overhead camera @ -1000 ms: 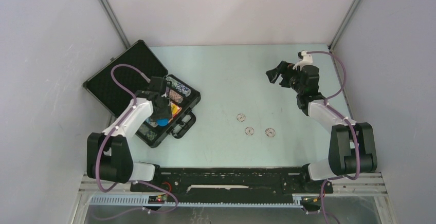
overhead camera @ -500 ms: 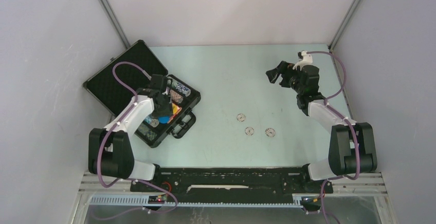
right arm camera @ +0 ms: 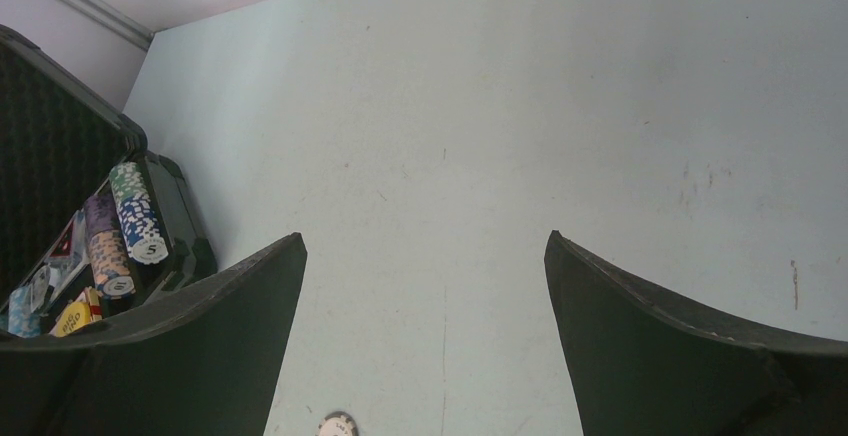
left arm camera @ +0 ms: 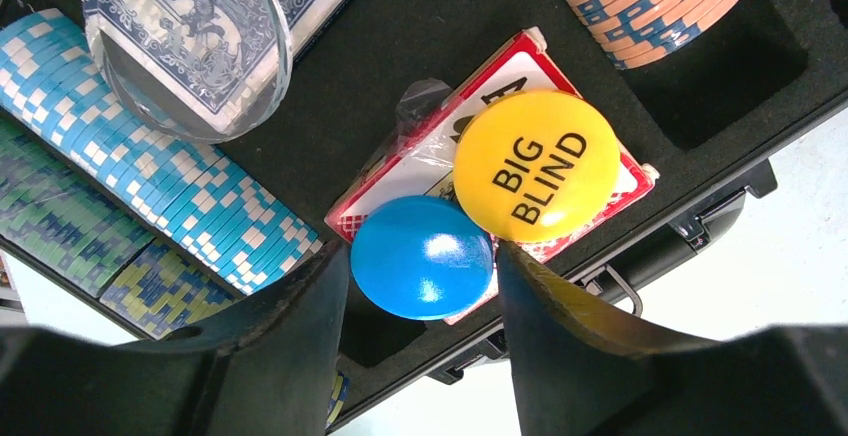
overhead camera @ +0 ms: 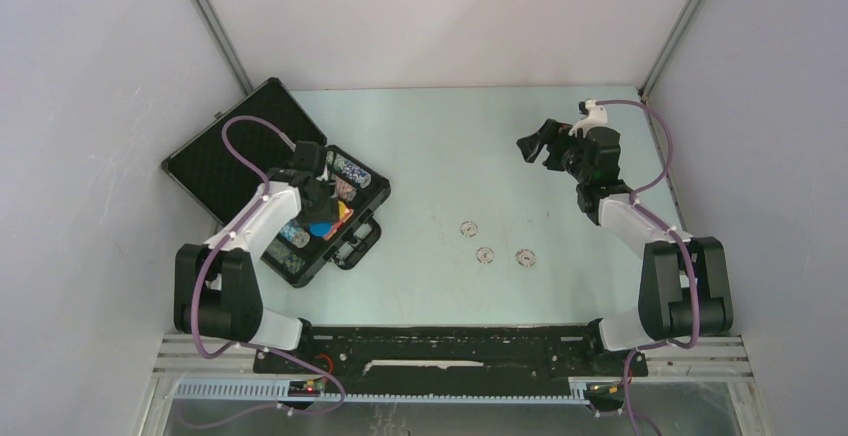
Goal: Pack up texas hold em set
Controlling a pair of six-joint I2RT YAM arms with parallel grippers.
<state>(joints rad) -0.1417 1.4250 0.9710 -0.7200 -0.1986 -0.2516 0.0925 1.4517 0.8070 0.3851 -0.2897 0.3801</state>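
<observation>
Two grippers, one change: the left gripper (left arm camera: pixel 420 254), opening around the blue disc (left arm camera: pixel 422 268), had crept farther across the briefcase (overhead camera: pixel 235 146) — the right gripper (right arm camera: pixel 425 240) hung unmoved, jaws wide.

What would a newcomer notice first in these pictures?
The yellow disc marked BIG BLIND stands out, lying on a red deck inside the open case at the table's left. A blue disc sits beside it, between the fingers of the left gripper. Three chips lie loose mid-table, and the right gripper hangs open above the table.
</observation>
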